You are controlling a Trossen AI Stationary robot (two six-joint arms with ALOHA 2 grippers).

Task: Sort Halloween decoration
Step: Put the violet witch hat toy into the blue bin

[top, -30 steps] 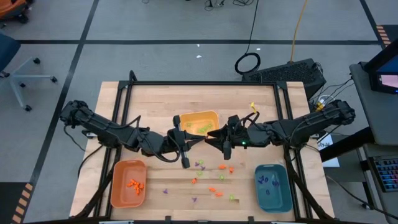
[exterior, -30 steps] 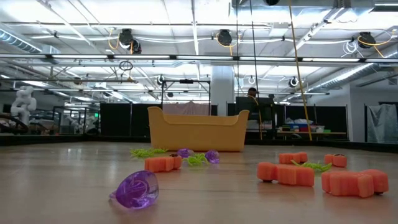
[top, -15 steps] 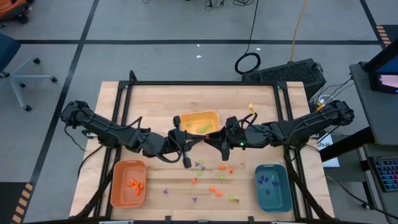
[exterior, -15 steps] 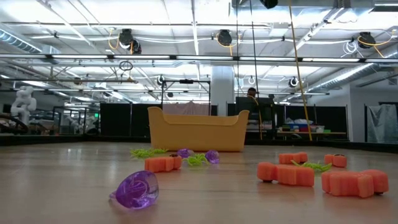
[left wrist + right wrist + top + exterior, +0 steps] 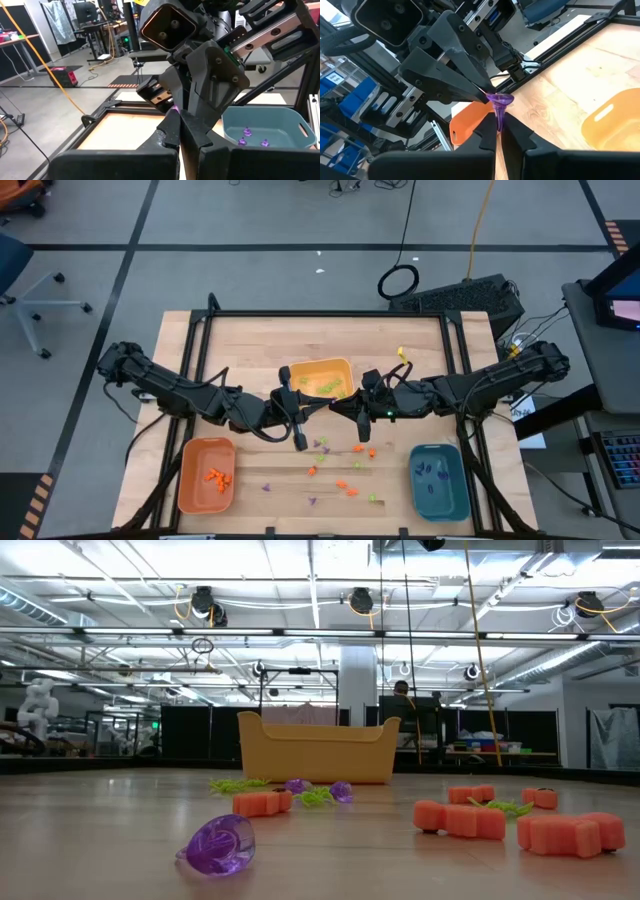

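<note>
My two grippers meet tip to tip in mid-air above the table's middle, in front of the yellow tray (image 5: pixel 318 377). Between them is one small purple decoration piece (image 5: pixel 500 101). My left gripper (image 5: pixel 326 402) reaches in from the left and my right gripper (image 5: pixel 338 404) from the right, both shut on that piece. Several orange, green and purple pieces (image 5: pixel 340 470) lie loose on the wooden table (image 5: pixel 250 340) below; in the low view a purple piece (image 5: pixel 216 844) and orange pieces (image 5: pixel 460 819) rest on the tabletop. My left gripper pinches the purple piece's wide flared end (image 5: pixel 492 97) at its fingertips, roughly level, from the table's left. The piece is lifted clear of the table. My right gripper pinches the piece's narrow stem (image 5: pixel 499 119) between its two fingers (image 5: pixel 487 136), roughly level, from the table's right. The flared end stands out beyond its fingertips.
An orange tray (image 5: pixel 205 473) with orange pieces stands at the near left, a teal tray (image 5: pixel 438 478) with purple pieces at the near right, also in the left wrist view (image 5: pixel 260 132). The yellow tray holds green pieces. A black frame (image 5: pixel 330 314) borders the table.
My right gripper has shut on the purple piece that my left gripper holds up. Both arms have kept their places, and the piece has stayed where it was.
</note>
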